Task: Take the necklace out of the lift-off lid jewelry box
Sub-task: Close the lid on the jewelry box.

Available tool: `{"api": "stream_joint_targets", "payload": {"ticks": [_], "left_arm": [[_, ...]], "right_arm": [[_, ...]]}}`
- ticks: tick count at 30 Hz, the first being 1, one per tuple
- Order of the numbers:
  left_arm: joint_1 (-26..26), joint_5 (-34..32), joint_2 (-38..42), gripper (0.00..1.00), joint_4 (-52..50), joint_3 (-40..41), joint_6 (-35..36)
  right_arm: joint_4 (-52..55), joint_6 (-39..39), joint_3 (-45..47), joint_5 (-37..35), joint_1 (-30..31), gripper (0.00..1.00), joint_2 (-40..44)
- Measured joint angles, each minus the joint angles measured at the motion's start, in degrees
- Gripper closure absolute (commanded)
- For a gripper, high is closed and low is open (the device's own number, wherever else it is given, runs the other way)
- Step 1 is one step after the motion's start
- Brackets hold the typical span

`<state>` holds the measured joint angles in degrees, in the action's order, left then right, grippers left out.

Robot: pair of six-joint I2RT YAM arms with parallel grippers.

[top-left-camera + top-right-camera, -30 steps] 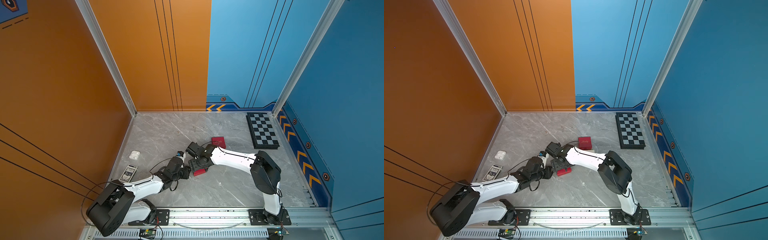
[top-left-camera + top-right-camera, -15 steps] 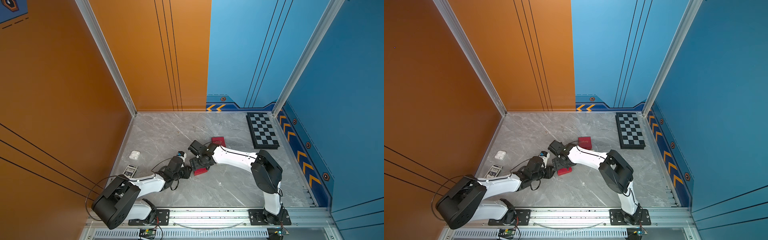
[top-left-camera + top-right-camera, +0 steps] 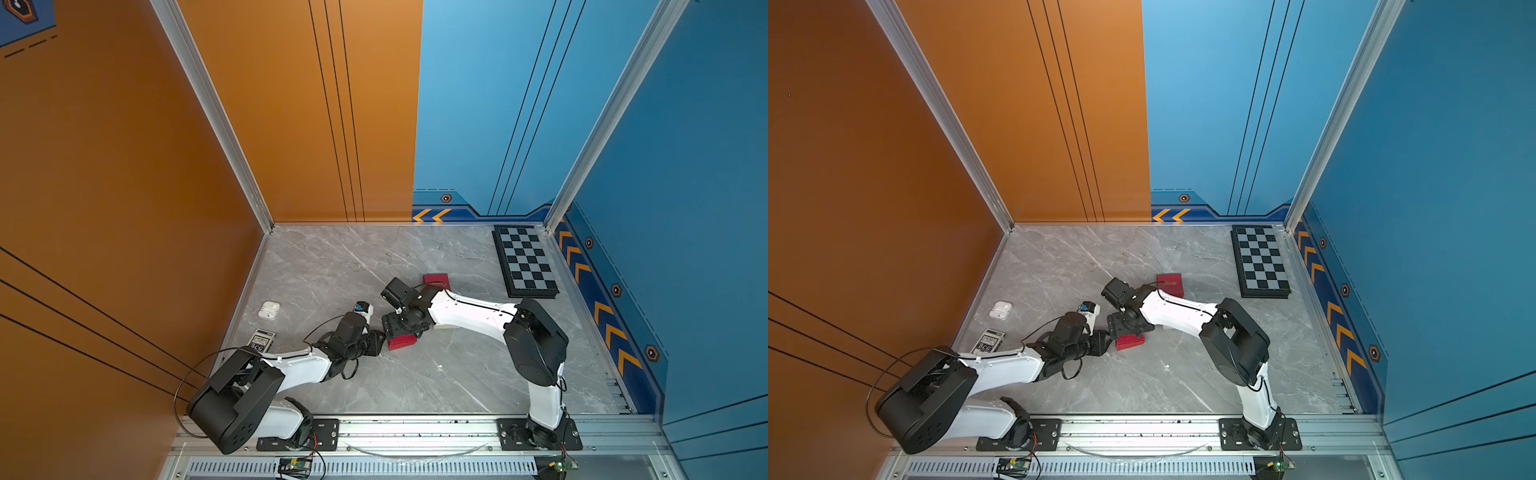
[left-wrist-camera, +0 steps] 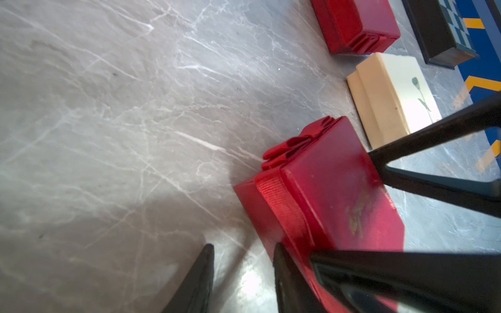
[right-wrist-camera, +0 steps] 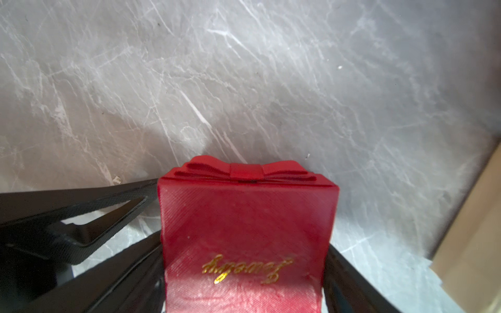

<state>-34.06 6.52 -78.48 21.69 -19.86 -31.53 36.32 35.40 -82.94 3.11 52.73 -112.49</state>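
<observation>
The red jewelry box with a bow and gold lettering stands on the marble floor with its lid on. The necklace is hidden. My right gripper reaches down over the box, a finger pressed against each side of the lid. My left gripper lies low at the box's left side and is open. Mostly floor shows between its fingers, and one fingertip touches the lower corner of the box.
A second red box lies behind the right arm, and a cream box is close beside the jewelry box. A chessboard sits at the back right. An earbud case and a card pack lie at the left.
The left arm's elbow has swung forward and right while its gripper stayed beside the box. The right gripper has kept its place over the box.
</observation>
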Motion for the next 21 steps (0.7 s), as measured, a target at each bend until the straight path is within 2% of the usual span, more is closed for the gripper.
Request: {"api": "stream_joint_targets", "payload": {"ticks": [16,21], "left_arm": [[0.0,0.0,-1.2,0.61,2.1,-0.1,-0.2],[0.0,0.0,-1.4,0.61,2.3,-0.1,-0.4]], "right_arm": [[-1.6,0.9,0.9,0.4,-0.3,0.11,0.0],[-2.0,0.9,1.2,0.4,-0.3,0.13,0.0]]}}
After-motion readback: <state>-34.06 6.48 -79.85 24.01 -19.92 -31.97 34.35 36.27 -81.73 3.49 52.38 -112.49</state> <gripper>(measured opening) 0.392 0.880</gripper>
